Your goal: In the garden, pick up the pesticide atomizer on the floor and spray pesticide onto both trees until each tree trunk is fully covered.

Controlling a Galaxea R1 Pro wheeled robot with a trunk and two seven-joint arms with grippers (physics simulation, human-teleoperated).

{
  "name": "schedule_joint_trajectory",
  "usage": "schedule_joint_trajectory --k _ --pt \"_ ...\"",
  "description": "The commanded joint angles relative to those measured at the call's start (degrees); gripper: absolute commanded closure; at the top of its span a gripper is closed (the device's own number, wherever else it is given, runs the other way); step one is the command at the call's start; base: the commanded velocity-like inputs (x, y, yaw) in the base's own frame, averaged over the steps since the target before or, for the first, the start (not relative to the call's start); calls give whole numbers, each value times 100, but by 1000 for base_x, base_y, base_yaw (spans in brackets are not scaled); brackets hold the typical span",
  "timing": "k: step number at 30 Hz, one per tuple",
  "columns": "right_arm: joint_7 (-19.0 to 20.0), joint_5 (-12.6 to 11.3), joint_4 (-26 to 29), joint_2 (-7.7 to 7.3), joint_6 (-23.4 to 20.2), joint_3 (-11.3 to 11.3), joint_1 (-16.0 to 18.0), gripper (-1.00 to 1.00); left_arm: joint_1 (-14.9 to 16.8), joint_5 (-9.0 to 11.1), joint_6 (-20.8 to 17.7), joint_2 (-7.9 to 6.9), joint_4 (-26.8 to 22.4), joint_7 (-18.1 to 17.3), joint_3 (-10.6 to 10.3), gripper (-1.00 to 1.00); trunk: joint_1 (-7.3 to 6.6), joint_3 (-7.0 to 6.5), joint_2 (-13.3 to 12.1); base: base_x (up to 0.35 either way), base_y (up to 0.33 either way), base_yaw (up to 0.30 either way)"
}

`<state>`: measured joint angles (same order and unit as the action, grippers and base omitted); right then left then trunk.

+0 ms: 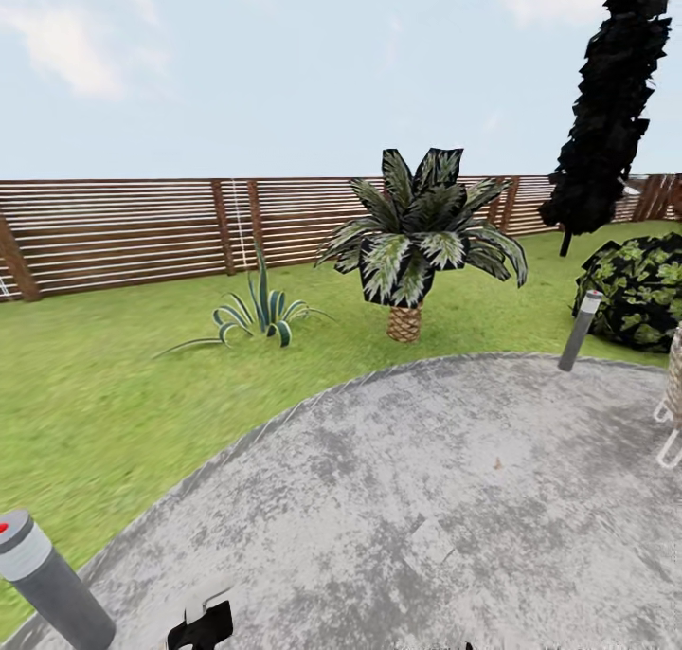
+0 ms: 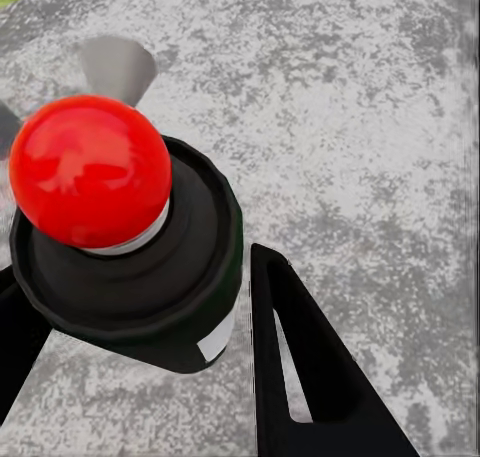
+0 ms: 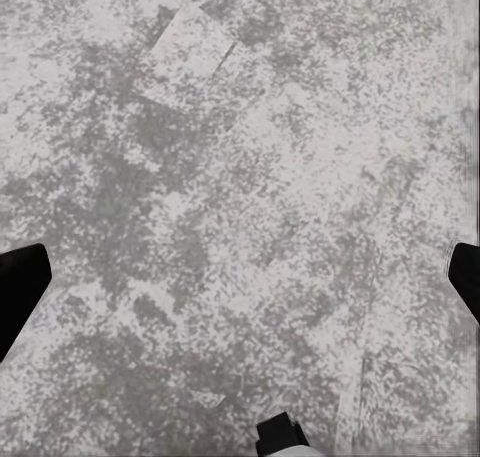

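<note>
The robot looks to be past the searching stage, after the pick-up: the pesticide atomizer and trees are in sight. The head view faces the garden's lawn (image 1: 114, 375) and slatted fence (image 1: 123, 228) from a grey paved patio (image 1: 426, 498), with a short palm (image 1: 417, 238) at centre and a black conifer (image 1: 611, 100) at upper right. The left end effector (image 2: 150, 377) holds the red-topped pesticide atomizer at upper left of the left wrist view, fingers around it. The right end effector (image 3: 240, 277) is spread wide over bare paving. Next, I judge, the base must turn to bring the sprayer to the trees.
</note>
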<state>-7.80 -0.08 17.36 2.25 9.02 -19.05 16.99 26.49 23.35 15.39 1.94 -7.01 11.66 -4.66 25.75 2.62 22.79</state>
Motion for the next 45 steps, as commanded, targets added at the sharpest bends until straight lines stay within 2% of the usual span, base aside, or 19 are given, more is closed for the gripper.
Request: schedule_joint_trajectory --k 1,24,45 --pt "-11 -1 -4 3 20 -11 6 -100 4 38 17 -1 -1 29 -51 100 4 13 13 0 0 -248" --pt "-11 -1 4 -10 21 -18 6 -100 0 38 17 4 6 29 -52 100 4 16 13 0 0 -252" --pt "-11 -10 4 -15 21 -20 6 -100 0 38 17 3 6 29 -52 100 4 101 13 0 0 -268"
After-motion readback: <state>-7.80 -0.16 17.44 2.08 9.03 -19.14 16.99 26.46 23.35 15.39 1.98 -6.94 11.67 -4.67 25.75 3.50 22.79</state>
